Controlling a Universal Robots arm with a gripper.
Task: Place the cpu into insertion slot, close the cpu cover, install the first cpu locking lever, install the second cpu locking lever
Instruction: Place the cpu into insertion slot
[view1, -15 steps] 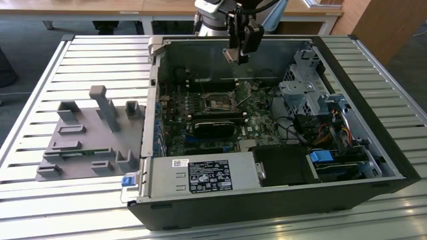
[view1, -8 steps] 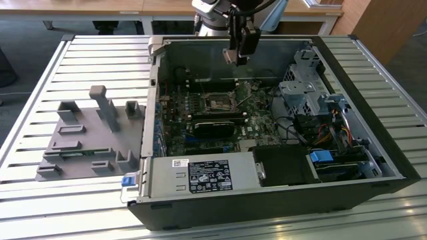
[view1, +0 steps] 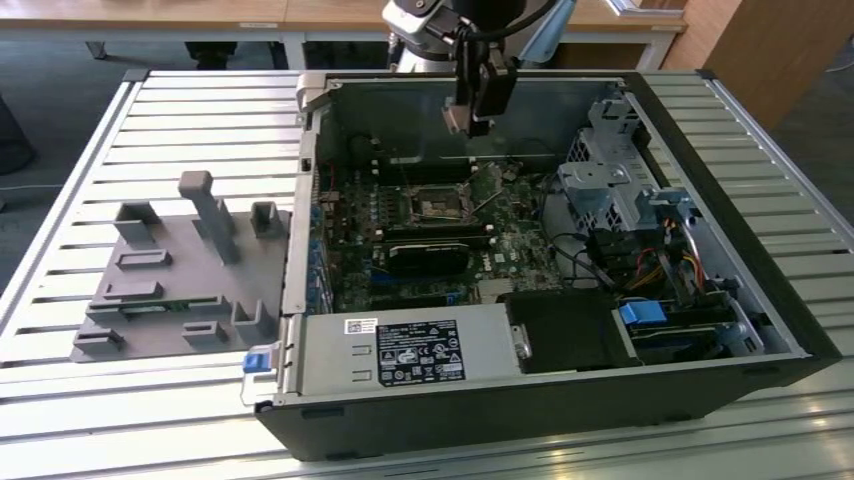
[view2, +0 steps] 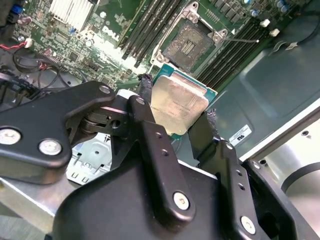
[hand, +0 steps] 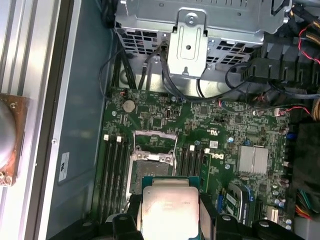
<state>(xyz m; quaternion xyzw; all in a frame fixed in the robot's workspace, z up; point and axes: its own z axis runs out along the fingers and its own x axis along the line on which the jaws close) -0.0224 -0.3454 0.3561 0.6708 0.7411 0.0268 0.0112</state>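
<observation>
In the first wrist view the picture's edge cuts off the flat silvery-grey square cpu (hand: 170, 207), which hides part of the square black, metal-rimmed insertion slot (hand: 150, 165). In the second wrist view black gripper fingers (view2: 148, 120) cover the cpu's nearest corner.

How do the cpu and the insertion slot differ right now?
The cpu hangs clamped in the gripper, clear of the board, while the slot sits fixed on the green motherboard.
The cpu shows a pale silvery metal top; the slot is a dark recess inside a silvery rim.
The cpu is a solid plate; the slot lies open and empty.
Both are square and look close in footprint.
</observation>
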